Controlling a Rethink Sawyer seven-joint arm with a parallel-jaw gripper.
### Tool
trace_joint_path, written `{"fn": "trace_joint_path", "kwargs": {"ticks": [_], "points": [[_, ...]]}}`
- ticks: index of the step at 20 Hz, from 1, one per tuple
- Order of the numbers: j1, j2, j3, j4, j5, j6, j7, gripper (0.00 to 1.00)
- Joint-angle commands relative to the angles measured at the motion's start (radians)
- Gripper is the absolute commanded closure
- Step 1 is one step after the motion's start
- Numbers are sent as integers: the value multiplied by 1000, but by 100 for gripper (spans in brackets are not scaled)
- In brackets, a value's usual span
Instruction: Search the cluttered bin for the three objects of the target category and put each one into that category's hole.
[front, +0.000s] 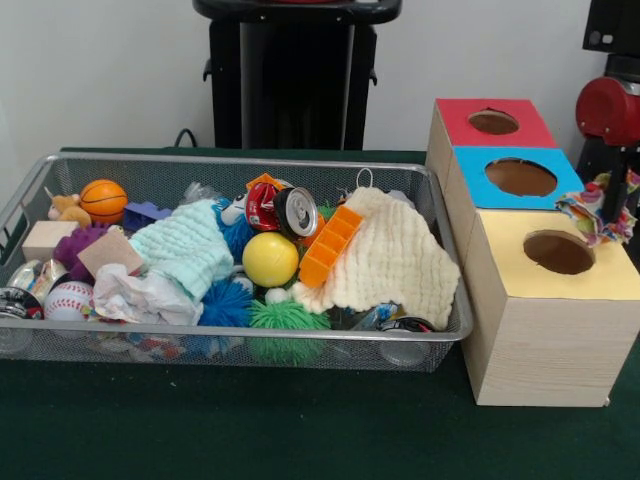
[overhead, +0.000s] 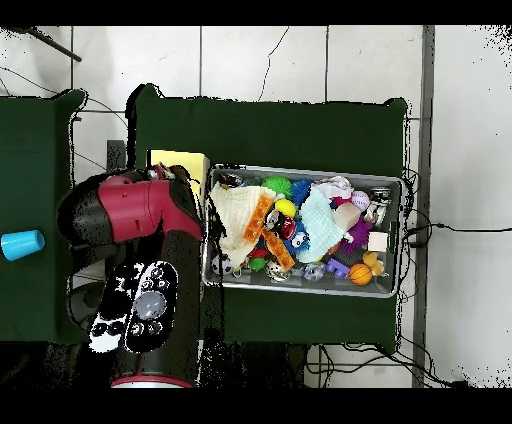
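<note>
At the frame's right edge, claw (front: 597, 210) gripping a multicoloured toy (front: 588, 214) (arm cropped), beside the yellow hole (front: 558, 251).

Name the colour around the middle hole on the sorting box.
Blue panel, clearest in the front view.

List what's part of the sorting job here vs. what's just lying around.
Job:
- wire bin and its clutter (target category not shown)
- sorting box: red hole, blue hole, yellow hole
- gripper, with a frilly multicoloured item at it

Lying about:
- blue cup on the side table
- floor cables
</note>
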Motion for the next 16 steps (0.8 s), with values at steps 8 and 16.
{"fn": "trace_joint_path", "kwargs": {"ticks": [8,16], "points": [[-52,76,36,36,43,-38,224,100],[-61,70,44,46,36,-42,210,100]]}}
